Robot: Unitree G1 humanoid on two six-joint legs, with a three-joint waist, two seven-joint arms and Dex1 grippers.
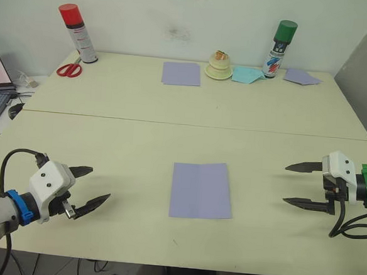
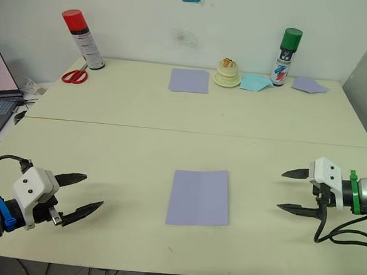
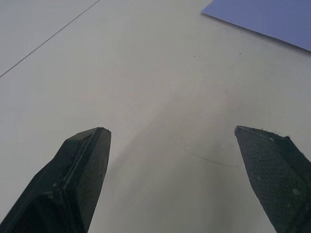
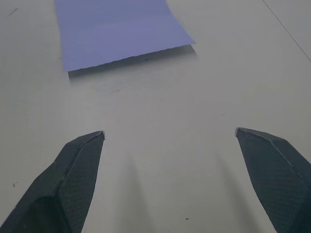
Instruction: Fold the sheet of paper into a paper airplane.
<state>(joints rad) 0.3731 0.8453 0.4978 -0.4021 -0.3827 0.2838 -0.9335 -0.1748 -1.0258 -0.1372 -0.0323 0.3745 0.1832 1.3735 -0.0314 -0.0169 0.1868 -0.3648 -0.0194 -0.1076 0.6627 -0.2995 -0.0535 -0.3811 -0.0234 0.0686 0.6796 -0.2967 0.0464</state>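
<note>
Sheet of paper (image 1: pixel 201 190) lay flat on table (image 1: pixel 139 147), unfolded, between both grippers, well apart from each. Left gripper (image 1: pixel 93 186) hovered to sheet's left, fingers spread wide, empty. Right gripper (image 1: pixel 295 184) hovered to sheet's right, fingers likewise wide, holding nothing.

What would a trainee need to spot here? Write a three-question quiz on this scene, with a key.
1. True or false: the left gripper holds the sheet of paper.
2. Which can stands nearest the scissors? A) red-capped can B) green-capped can
3. Fill in: the sheet of paper lies flat on the ___ between both grippers.

Key
1. False; it is open and apart from the sheet, as is the right gripper.
2. A
3. table
</note>
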